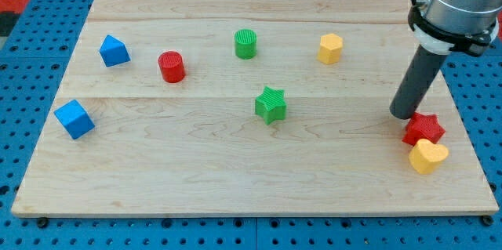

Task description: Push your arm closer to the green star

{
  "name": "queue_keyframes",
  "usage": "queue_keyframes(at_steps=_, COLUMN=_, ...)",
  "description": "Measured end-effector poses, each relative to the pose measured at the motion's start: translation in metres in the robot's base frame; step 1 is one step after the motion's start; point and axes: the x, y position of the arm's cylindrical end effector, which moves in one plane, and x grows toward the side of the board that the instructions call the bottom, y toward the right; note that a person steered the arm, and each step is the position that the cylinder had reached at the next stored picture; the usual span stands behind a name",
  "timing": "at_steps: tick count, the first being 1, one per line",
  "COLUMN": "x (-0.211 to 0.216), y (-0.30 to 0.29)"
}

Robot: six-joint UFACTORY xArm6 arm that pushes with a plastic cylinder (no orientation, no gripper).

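Note:
The green star (271, 105) lies near the middle of the wooden board (235, 172). My tip (405, 114) is at the view's right, far to the right of the green star, with bare board between them. The tip stands just to the upper left of a red star (424, 129), close to touching it. A yellow heart (428, 157) lies right below the red star.
A green cylinder (245, 44) and a yellow hexagonal block (330, 48) lie toward the view's top. A red cylinder (171, 67) lies left of centre. Two blue blocks (114, 51) (74, 119) lie at the view's left. The board's right edge is near the tip.

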Motion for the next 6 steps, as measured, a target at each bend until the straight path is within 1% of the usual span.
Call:
queue_keyframes(at_steps=4, x=0.006, y=0.008)
queue_keyframes(at_steps=5, x=-0.033, y=-0.014)
queue_keyframes(at_steps=6, x=-0.068, y=-0.065)
